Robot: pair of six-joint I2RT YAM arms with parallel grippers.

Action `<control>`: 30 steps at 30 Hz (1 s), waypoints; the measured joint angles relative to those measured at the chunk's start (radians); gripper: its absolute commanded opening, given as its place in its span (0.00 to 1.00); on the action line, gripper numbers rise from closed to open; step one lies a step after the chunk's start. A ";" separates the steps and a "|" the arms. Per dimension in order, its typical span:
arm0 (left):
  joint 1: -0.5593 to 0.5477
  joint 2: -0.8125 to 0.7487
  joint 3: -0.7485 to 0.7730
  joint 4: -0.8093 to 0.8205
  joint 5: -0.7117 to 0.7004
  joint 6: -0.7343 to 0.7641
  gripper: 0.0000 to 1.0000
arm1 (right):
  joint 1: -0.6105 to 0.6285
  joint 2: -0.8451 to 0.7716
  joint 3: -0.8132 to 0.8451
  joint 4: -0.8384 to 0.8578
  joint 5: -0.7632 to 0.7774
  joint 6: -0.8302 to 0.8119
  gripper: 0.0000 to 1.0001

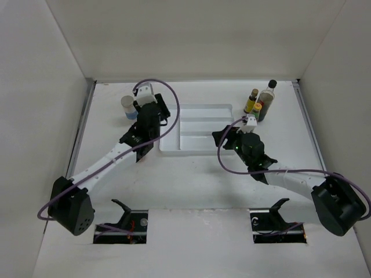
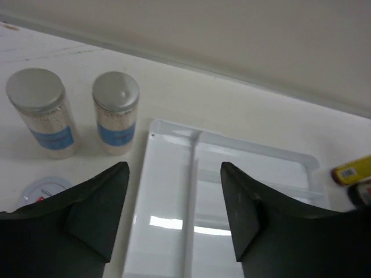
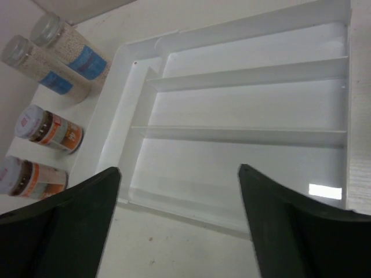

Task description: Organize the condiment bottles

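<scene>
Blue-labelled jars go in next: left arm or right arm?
Left. The left hand, open, is close beside the blue-labelled jars, on their side of the tray. The right hand, also open, is across the tray from them.

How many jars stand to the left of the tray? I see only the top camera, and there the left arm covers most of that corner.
Observer: Four. The right wrist camera shows two blue-labelled jars and two reddish-labelled jars, in a line beside the tray.
Operator: Thank you. Does the left tool hold one of them? From above I cannot tell.
Observer: No. In its wrist camera the left tool is open, with nothing between its fingers.
Operator: And the right tool?
Observer: The right tool is also open and holds nothing, according to its own wrist camera.
</scene>
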 measured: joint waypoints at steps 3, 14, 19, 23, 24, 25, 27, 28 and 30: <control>0.084 0.090 0.056 -0.001 0.046 0.021 0.35 | 0.019 -0.024 0.000 0.021 -0.010 -0.014 0.16; 0.191 0.323 0.222 -0.050 0.081 0.031 0.84 | 0.038 -0.040 0.000 0.052 -0.021 -0.040 0.78; 0.227 0.396 0.264 -0.055 0.077 0.031 0.83 | 0.046 0.000 0.000 0.048 -0.028 -0.041 0.79; 0.254 0.467 0.299 -0.061 0.077 0.032 0.81 | 0.051 0.002 0.000 0.050 -0.029 -0.041 0.78; 0.261 0.484 0.309 -0.061 0.077 0.032 0.80 | 0.051 0.002 0.000 0.050 -0.029 -0.041 0.78; 0.266 0.499 0.315 -0.061 0.077 0.032 0.80 | 0.051 0.002 0.000 0.050 -0.029 -0.041 0.78; 0.275 0.522 0.320 -0.062 0.077 0.033 0.80 | 0.051 0.002 0.000 0.050 -0.029 -0.041 0.78; 0.278 0.532 0.323 -0.065 0.076 0.033 0.79 | 0.051 0.002 0.000 0.050 -0.029 -0.041 0.78; 0.285 0.550 0.336 -0.069 0.075 0.033 0.79 | 0.051 0.002 0.000 0.050 -0.029 -0.041 0.78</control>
